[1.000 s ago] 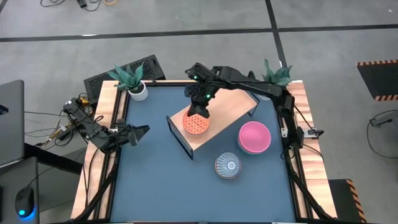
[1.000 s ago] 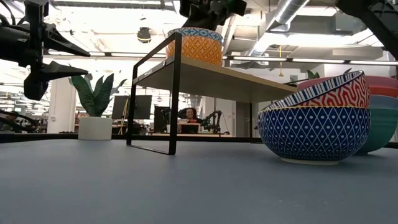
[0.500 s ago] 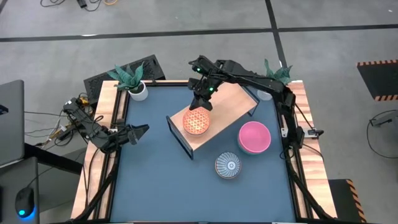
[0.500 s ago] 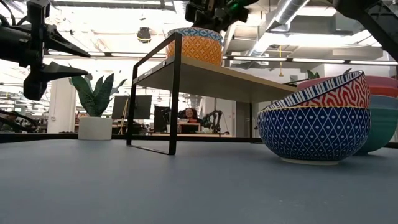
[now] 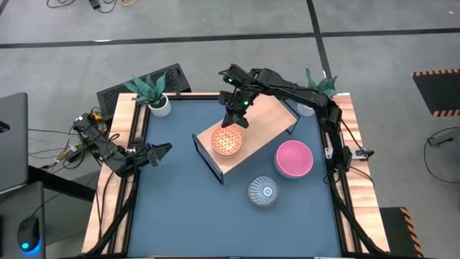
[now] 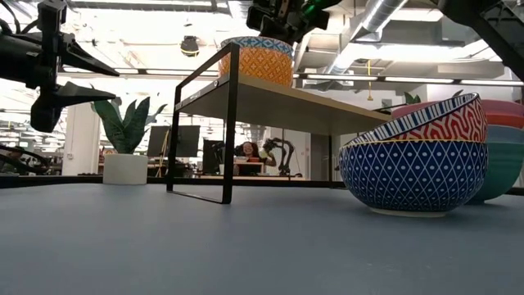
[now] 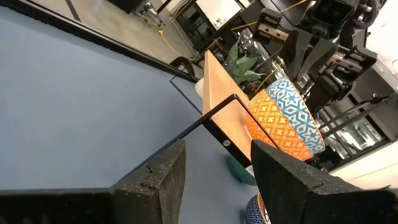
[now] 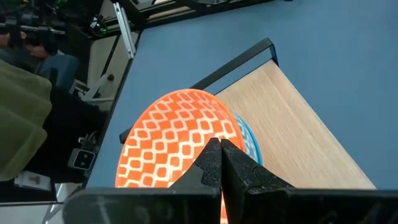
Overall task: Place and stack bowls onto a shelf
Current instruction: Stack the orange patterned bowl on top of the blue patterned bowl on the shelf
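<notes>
A yellow-orange patterned bowl (image 5: 226, 142) (image 6: 257, 59) (image 7: 283, 121) (image 8: 177, 140) stands upright on the left end of the light-wood shelf (image 5: 266, 124) (image 6: 311, 102). My right gripper (image 5: 236, 121) (image 6: 280, 23) (image 8: 221, 144) hovers shut just above the bowl's far rim and touches nothing. On the tabletop a pink bowl (image 5: 294, 158) sits nested in a teal one (image 6: 503, 168). A blue-white patterned bowl (image 5: 264, 191) (image 6: 413, 176) holds a second patterned bowl. My left gripper (image 5: 162, 151) (image 6: 97, 76) (image 7: 217, 149) waits open over the table's left edge.
A white pot with a green plant (image 5: 159, 104) (image 6: 125, 168) stands at the far left corner, and another plant (image 5: 320, 86) at the far right corner. Wooden rails (image 5: 133, 137) run along both table sides. The shelf's right part is bare board.
My right gripper has drawn back from over the orange bowl toward the table's far edge. The bowl has stayed where it was on the shelf.
</notes>
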You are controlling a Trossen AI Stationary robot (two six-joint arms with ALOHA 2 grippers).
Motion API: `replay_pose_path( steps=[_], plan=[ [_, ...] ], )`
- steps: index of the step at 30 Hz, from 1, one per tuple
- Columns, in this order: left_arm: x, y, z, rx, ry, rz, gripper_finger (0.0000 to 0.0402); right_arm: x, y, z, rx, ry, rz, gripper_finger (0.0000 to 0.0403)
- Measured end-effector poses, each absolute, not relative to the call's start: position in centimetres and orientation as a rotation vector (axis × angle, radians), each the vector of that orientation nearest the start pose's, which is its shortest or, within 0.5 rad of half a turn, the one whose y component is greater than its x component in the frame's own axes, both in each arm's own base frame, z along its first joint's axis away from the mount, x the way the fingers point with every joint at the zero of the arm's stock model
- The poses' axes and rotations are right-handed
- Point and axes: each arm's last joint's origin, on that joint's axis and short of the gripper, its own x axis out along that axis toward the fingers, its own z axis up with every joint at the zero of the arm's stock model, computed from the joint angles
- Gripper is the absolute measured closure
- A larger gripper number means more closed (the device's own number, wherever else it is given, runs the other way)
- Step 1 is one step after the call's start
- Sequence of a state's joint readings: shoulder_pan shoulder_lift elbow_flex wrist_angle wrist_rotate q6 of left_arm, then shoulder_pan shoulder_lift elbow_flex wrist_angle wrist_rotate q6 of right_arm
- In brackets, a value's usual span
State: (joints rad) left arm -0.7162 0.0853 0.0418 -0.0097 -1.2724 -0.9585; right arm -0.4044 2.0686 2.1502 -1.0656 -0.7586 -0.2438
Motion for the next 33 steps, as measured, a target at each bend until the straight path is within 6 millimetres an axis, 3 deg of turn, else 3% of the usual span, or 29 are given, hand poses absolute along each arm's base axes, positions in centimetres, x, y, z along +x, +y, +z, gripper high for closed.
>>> replay_pose_path(
  steps=[12,20,24,33],
  plan=[
    [7.9,-3.2,17.1,-0.887,-0.241,0.529,0.0236,41.3,-16.0,32.4,0.354,0.822,0.396,0.0385],
    [7.9,-3.2,17.1,-0.886,-0.246,0.539,0.0236,41.3,-15.5,33.9,0.388,0.802,0.397,0.0384],
    [7.9,-3.2,17.1,-0.885,-0.246,0.541,0.0236,41.5,-13.2,35.2,0.342,0.807,0.458,0.0384],
    [7.9,-3.2,17.1,-0.879,-0.243,0.539,0.0236,43.4,-6.8,35.3,0.142,0.797,0.572,0.0384]
  ],
)
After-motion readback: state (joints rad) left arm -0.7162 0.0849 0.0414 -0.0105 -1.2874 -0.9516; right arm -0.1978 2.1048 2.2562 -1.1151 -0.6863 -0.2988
